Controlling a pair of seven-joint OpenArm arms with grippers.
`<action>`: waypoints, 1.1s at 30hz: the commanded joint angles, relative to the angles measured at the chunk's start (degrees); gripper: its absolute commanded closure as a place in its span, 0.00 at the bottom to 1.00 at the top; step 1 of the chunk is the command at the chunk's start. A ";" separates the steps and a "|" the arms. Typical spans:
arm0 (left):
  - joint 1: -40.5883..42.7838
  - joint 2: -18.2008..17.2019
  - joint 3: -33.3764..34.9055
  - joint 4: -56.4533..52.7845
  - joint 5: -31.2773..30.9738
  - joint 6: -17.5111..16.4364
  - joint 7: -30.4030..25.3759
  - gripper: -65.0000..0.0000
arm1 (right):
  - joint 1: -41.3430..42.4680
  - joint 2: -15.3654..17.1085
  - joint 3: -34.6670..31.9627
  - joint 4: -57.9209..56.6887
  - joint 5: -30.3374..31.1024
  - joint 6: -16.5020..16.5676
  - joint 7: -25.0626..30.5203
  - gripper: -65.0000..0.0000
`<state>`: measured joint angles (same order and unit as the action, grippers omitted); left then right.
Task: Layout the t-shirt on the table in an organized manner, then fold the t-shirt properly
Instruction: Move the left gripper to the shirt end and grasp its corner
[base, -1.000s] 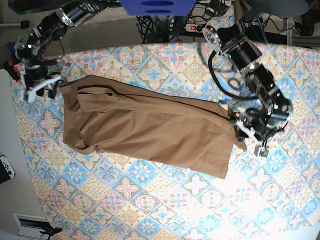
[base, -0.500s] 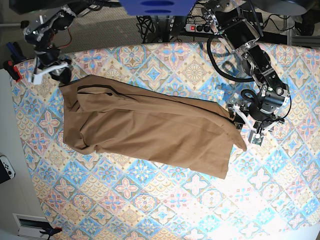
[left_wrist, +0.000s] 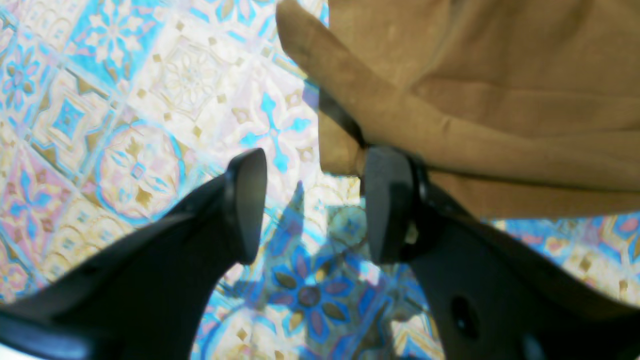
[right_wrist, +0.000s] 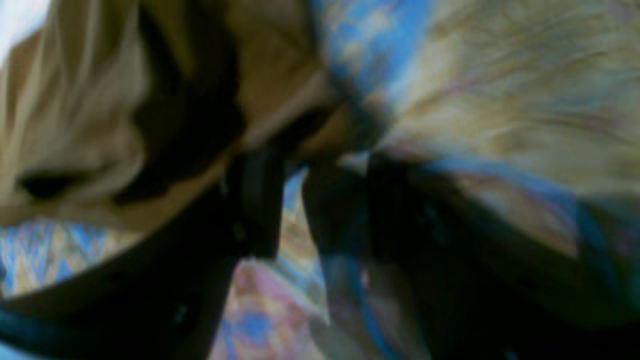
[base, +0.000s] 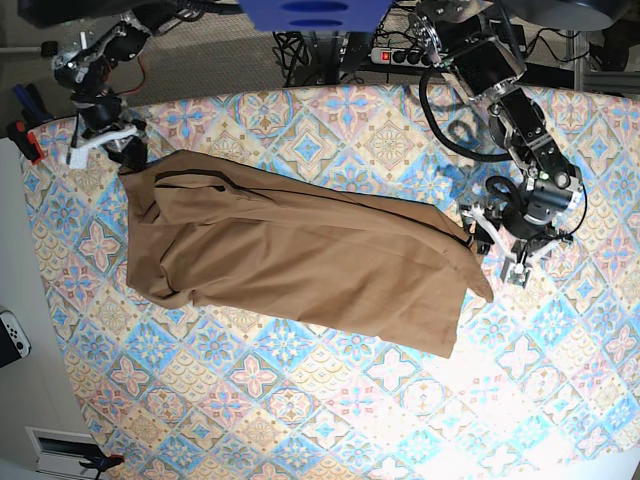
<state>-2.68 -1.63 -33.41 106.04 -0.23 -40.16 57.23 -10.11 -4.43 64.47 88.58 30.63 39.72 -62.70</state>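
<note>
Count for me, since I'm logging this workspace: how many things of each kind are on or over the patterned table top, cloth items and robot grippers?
T-shirts: 1, the tan t-shirt lying on the table.
Grippers: 2, the left gripper at one end of the shirt and the right gripper at the other.
Total: 3

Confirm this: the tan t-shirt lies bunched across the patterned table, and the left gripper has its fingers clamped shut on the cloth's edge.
Not clamped. The left wrist view shows the left gripper open, one of its fingers just against the t-shirt edge, bare table between them. The rest stands.
</note>
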 joint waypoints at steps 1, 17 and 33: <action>-0.62 -0.97 0.22 1.08 -0.61 0.16 -0.84 0.52 | 0.13 0.43 -0.34 -0.27 -0.35 0.28 -0.82 0.60; 0.79 -1.84 -0.04 1.08 -0.61 0.16 -0.92 0.52 | 0.13 0.43 -6.14 -0.80 -0.43 0.28 -6.89 0.60; 3.51 -3.07 -5.58 2.31 -10.01 0.16 -1.10 0.30 | 0.22 0.43 -6.49 -1.23 -0.70 0.28 -7.06 0.60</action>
<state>1.67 -4.32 -39.13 107.61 -9.15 -39.92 57.32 -9.65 -3.81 58.37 87.37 32.12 40.10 -66.54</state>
